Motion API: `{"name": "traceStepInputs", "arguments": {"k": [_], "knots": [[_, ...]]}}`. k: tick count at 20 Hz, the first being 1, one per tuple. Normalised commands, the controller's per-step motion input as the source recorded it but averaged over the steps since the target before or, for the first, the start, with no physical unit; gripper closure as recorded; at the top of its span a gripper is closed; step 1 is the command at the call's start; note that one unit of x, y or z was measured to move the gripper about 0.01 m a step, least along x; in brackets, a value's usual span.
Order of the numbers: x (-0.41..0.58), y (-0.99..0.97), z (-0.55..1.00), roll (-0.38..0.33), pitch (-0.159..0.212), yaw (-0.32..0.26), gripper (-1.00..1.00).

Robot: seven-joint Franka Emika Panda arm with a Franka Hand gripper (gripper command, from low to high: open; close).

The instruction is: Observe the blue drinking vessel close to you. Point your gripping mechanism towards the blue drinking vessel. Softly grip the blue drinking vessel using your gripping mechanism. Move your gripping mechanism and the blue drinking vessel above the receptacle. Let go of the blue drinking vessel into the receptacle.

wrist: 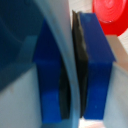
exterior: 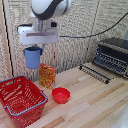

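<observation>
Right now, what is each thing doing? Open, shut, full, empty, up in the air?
Claw: shut on the blue cup's rim.
Blue cup: upright, held in the air, not yet over the basket.
Red basket: on the table, empty.
Red bowl: on the table, empty.
Carton: standing upright.
Toaster oven: door open, folded down.

Mock kitchen/lab: toaster oven (exterior: pixel 113 56) on wood counter (exterior: pixel 95 102), bamboo-blind backdrop (exterior: pixel 85 30).

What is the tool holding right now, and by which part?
The tool holds the blue cup by its rim wall, one finger inside and one outside, lifted above the table.
</observation>
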Motion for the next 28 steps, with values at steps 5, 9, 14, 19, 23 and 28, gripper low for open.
{"name": "traceStepInputs", "arguments": {"k": [5, 9, 14, 19, 23, 28], "knots": [[0.133, 0.98, -0.24, -0.002, 0.059, 0.037, 1.00], [0.079, 0.92, -0.63, -0.028, 0.005, 0.048, 1.00], [0.002, 0.65, -0.90, -0.131, 0.000, 0.049, 1.00], [0.002, 0.09, -0.47, -0.283, 0.062, 0.002, 1.00], [0.161, 0.07, 0.02, -0.293, 0.030, 0.000, -1.00], [0.146, 0.14, 0.17, -0.068, -0.002, -0.003, -1.00]]}}
